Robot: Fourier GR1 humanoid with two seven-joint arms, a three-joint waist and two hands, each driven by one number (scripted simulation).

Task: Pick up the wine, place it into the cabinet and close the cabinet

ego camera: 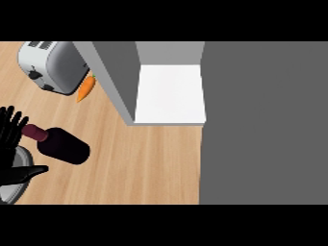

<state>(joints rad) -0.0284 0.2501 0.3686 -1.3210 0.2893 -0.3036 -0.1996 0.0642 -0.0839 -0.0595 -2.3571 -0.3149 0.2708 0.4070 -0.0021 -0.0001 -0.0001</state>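
wine bottle (pixel 61 144) is lying on its side on the wooden table (pixel 145 163), neck pointing toward the left hand (pixel 2 149). left hand is showing at the left edge, released, fingers straight, holding nothing. cabinet (pixel 170 93) is standing open, white shelf showing. toaster (pixel 51 65) and carrot (pixel 86 89) are sitting beside it.

Dark red wine (pixel 61 144), orange carrot (pixel 86 88), silver toaster (pixel 53 66).
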